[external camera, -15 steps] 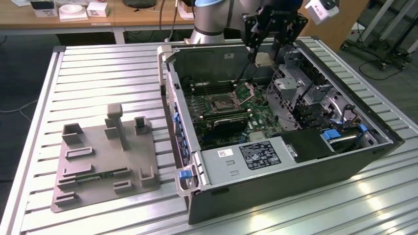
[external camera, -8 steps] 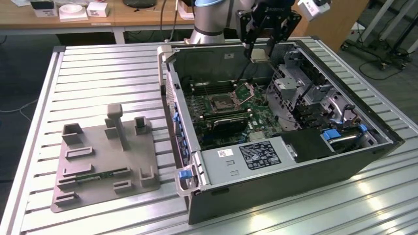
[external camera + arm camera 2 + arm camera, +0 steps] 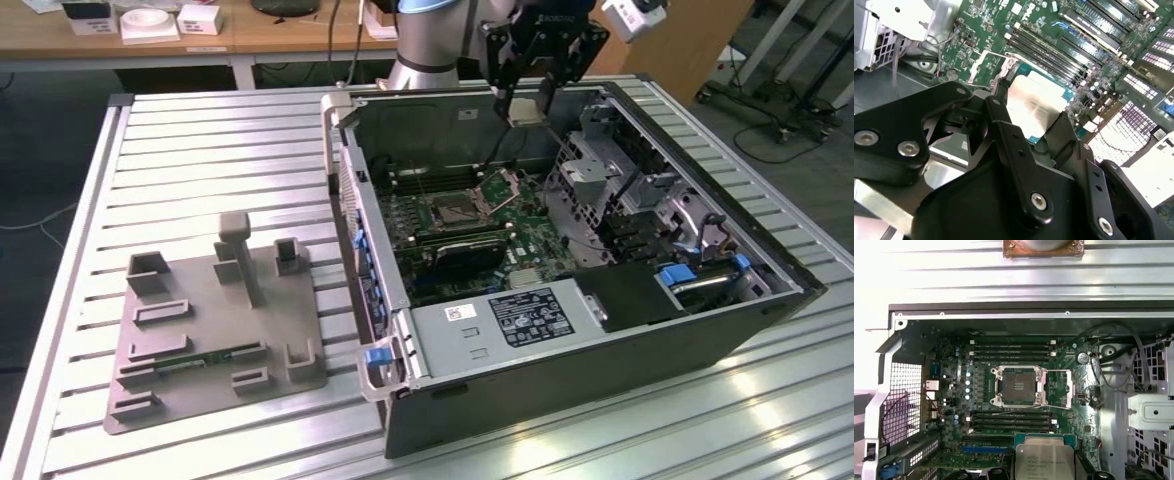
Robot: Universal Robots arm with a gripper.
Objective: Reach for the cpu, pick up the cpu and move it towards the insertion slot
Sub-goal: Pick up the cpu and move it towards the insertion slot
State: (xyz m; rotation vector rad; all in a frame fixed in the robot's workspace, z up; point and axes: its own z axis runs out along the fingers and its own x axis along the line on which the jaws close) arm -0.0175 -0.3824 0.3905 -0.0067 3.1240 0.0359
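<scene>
- Slatted metal table [image 3: 200, 150], open computer case [image 3: 441, 390] mid-frame.
- Gripper [image 3: 527, 112] fingers clamped on cpu [image 3: 526, 110], upper centre, lifted.
- Insertion slot [image 3: 447, 212] empty; cpu not yet over it.

A computer case [image 3: 561, 300] lies open on the desk [image 3: 200, 160], and a tray [image 3: 214, 330] sits on the desk to the exterior view's left of it. The insertion slot [image 3: 458, 212] is inside the case, on the board. The tool [image 3: 530, 112] holds the cpu [image 3: 526, 112] above the case's far end, apart from the slot.
</scene>
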